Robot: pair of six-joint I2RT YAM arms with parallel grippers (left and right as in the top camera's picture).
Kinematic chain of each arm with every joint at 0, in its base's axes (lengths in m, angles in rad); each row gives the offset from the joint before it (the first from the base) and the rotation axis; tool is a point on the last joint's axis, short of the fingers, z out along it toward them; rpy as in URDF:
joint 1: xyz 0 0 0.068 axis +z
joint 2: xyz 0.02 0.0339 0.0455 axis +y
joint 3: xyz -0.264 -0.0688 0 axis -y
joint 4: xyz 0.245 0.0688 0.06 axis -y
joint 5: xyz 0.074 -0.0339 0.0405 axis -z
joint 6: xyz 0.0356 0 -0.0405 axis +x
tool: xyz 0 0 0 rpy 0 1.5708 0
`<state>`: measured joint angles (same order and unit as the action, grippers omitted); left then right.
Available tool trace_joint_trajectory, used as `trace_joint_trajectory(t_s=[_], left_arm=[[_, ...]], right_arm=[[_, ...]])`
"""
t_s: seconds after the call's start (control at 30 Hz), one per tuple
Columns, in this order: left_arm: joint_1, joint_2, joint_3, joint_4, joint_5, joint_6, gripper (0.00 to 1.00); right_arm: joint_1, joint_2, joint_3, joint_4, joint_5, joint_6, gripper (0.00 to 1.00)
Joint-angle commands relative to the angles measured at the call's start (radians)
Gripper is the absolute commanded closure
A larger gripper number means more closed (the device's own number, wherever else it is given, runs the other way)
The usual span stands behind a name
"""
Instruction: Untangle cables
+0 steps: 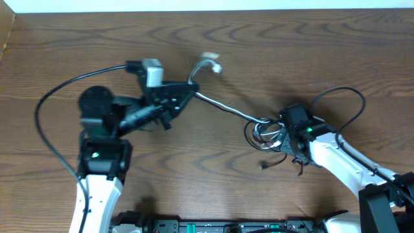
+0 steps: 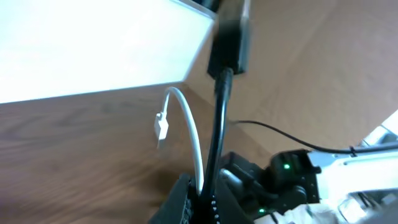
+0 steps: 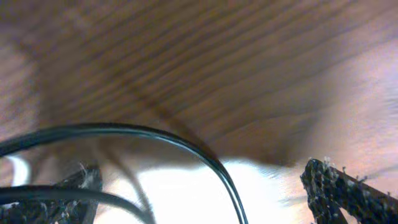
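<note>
- Two thin cables are on the wooden tabletop point(image 1: 194, 194): a white cable point(image 1: 223, 107) and a black cable point(image 1: 250, 136). They are knotted together in a small tangle right of the middle.
- The left pincer point(image 1: 192, 92) is pressed together on the white cable, a little way from its free end. The left wrist view shows the cord rising from between the dark fingers point(image 2: 179, 204).
- Past that grip the white cable arches up and curls over. It ends in a small white plug point(image 1: 211, 63) near the far side of the tabletop; whether the plug touches the wood is unclear.
- On the other side of the grip, the white cable runs in a nearly straight line rightward into the tangle.
- The right pincer point(image 1: 281, 133) sits right over the tangle with its fingers point(image 3: 339, 186) spread wide, gripping nothing. In the right wrist view a strand of black cable curves between them.
- The black cable's loops lie just left of the right pincer, and a small dark plug end point(image 1: 264, 166) rests on the near side of the tangle.
- A thicker black cord point(image 2: 217, 124) stands beside the white cable in the left wrist view. It is blurred, so I cannot tell whether it is held.
</note>
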<state>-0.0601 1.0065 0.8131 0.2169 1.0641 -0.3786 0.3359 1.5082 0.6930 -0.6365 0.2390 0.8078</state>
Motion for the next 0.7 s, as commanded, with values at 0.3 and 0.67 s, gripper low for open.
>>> trace_joint_trajectory(t_s=[0.3, 0.67], left_arm=[[0.300, -0.058, 0.000, -0.134, 0.002, -0.015, 0.92], [0.395, -0.024, 0.000, -0.187, -0.002, 0.047, 0.92]], right_arm=[[-0.210, 0.008, -0.002, -0.031, 0.048, 0.056, 0.01], [-0.444, 0.008, -0.002, -0.029, -0.086, -0.014, 0.01]])
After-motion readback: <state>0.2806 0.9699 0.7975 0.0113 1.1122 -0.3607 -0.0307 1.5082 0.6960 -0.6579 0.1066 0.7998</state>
